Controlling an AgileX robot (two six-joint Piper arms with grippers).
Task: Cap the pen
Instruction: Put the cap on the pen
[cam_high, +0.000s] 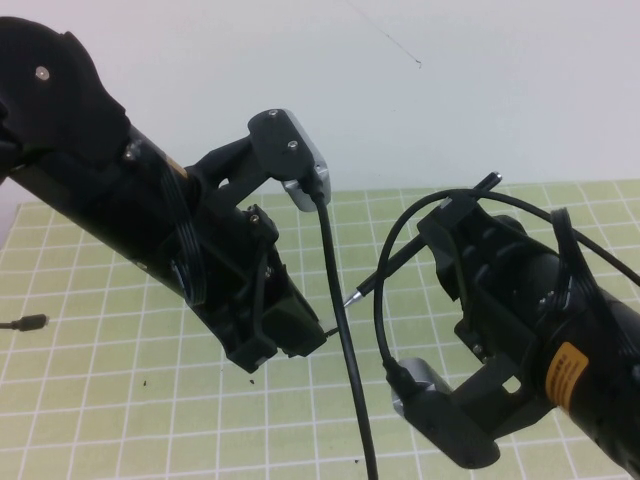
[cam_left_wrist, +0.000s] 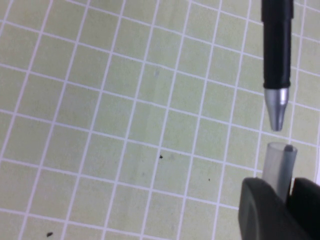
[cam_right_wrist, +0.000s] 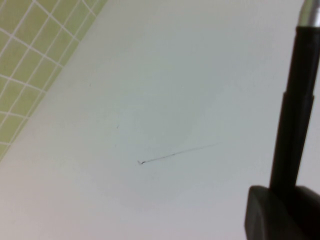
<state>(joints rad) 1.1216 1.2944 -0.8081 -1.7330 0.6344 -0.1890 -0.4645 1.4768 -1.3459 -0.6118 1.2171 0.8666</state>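
**While the tip hangs just short of the cap, alignment is your whole problem**

Closest to you in the high view, the right gripper (cam_high: 455, 262) is closed on the pen (cam_high: 420, 240), which it holds in the air over the green grid mat (cam_high: 90, 400), silver tip (cam_high: 355, 297) slanting down toward your left arm. Its wrist view confirms the grip: the black barrel (cam_right_wrist: 295, 130) rises out of the clamped fingers (cam_right_wrist: 280, 215).

Across the gap, the left gripper (cam_high: 295, 345) is closed on the clear cap (cam_left_wrist: 280, 167). Its own camera shows the cap's open mouth facing the pen (cam_left_wrist: 276, 60), the tip just apart from the rim and slightly off to one side of it.

Watch these risks:
- If you push in with that offset, I judge the tip will catch the rim and tilt the cap in the fingers (cam_left_wrist: 265, 210), or lever the pen askew.
- The cap is thin and held only near one end, so a hard push could slide it backward through the grip.

From above, you can see only the cap's open end; the left gripper covers the rest. The black cable (cam_high: 340, 330) also crosses just beside the tip, clouding your read of the gap there. The cap's closed end is hidden between the fingers.
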